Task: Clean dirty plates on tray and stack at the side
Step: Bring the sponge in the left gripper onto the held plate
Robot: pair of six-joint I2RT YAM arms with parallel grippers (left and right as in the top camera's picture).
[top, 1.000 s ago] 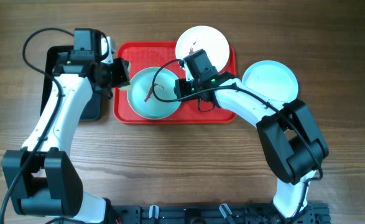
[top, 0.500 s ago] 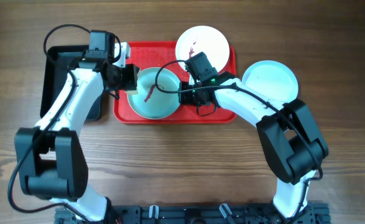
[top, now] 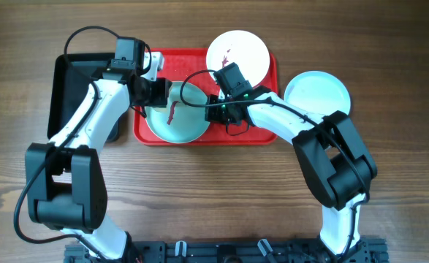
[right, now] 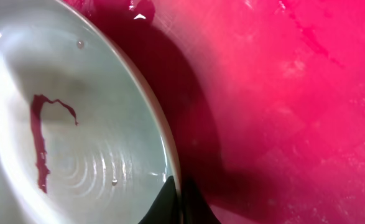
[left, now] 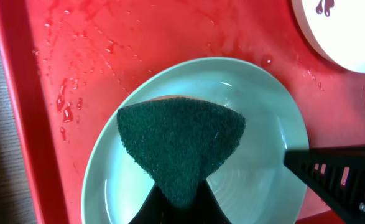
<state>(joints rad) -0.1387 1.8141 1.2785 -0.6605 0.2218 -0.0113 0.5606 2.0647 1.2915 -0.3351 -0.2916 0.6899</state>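
A pale blue plate (top: pixel 181 120) with a reddish-brown smear (right: pixel 39 143) lies at the left of the red tray (top: pixel 258 131). My right gripper (top: pixel 213 111) is shut on its right rim, seen pinched in the right wrist view (right: pixel 177 200). My left gripper (top: pixel 158 93) is shut on a dark green scouring pad (left: pixel 181 146) held over the plate's left part (left: pixel 257 162); contact with the plate cannot be told. A white plate (top: pixel 237 51) with a small smear sits at the tray's far right corner. A clean pale plate (top: pixel 316 93) lies on the table to the right of the tray.
A smaller black tray (top: pixel 68 77) stands left of the red tray, under my left arm. The red tray's floor (left: pixel 107 37) is wet with droplets. Bare wooden table (top: pixel 214 190) lies in front of the tray.
My left arm has swung right from the black tray's side, bringing the scouring pad over the pale blue plate. My right gripper stays on the plate's rim.
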